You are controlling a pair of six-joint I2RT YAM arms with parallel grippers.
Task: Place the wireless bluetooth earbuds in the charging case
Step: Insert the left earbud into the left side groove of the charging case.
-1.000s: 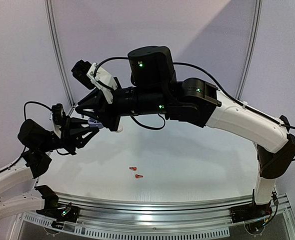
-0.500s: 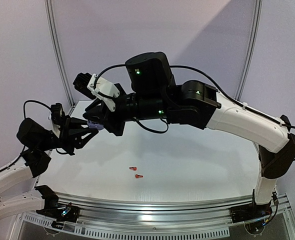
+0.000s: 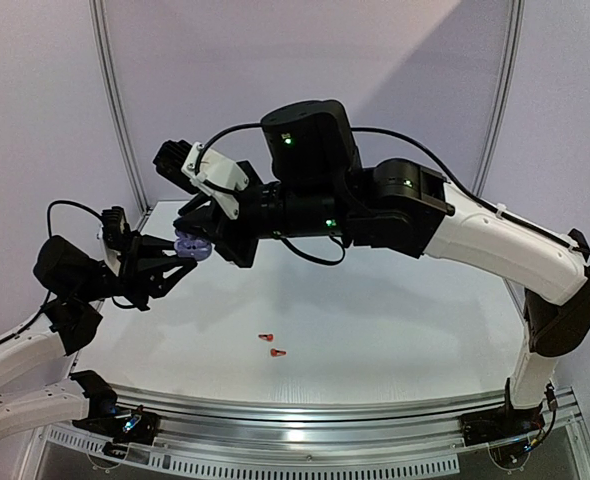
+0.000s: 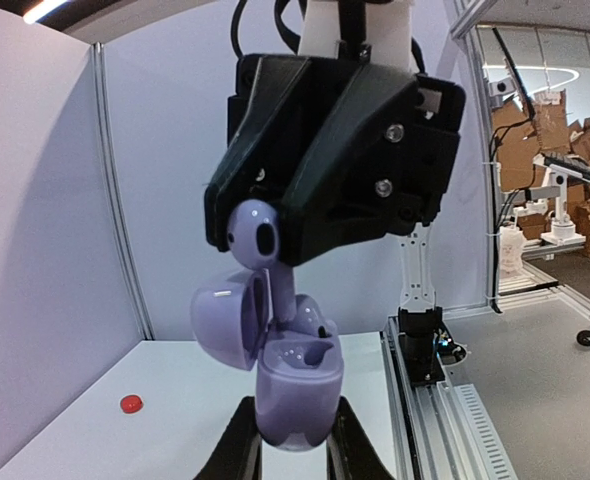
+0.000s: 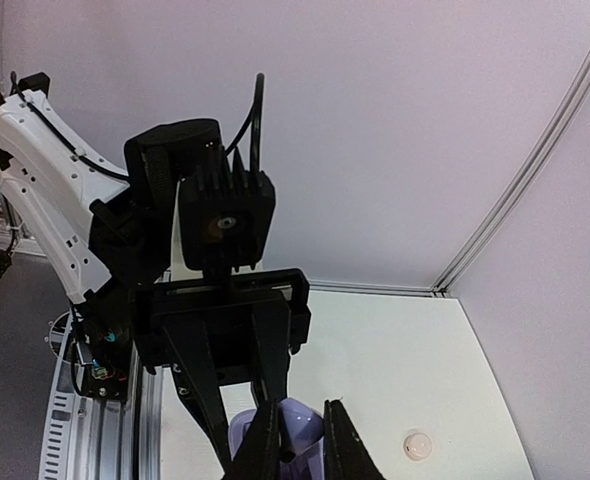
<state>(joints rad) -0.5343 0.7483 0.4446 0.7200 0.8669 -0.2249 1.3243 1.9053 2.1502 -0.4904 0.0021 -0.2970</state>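
The left gripper (image 4: pixel 293 445) is clamped on the open lavender charging case (image 4: pixel 297 388), held in the air near the table's (image 3: pixel 395 330) far left corner. The right gripper (image 5: pixel 302 440) pinches a lavender earbud (image 4: pixel 254 230) just above the case. Two red-orange earbuds (image 3: pixel 278 352) lie near the front edge.

Arms raised; L pincer (image 3: pixel 184 257), R pincer (image 3: pixel 202 238) clamped, tips close

LIGHT soft, even, lavender-tinted | SHADOW faint smear on table (image 3: pixel 395 320) below right claw (image 3: pixel 195 240) | GLARE gloss spots on case (image 4: pixel 297 385) in left claw (image 4: pixel 293 445) and on earbud (image 4: pixel 255 232) above it; bright ceiling strip (image 4: pixel 50 8) up-left of right claw | FOCUS own near fingers dark, soft | EDGES wall posts (image 5: pixel 520 190) bow
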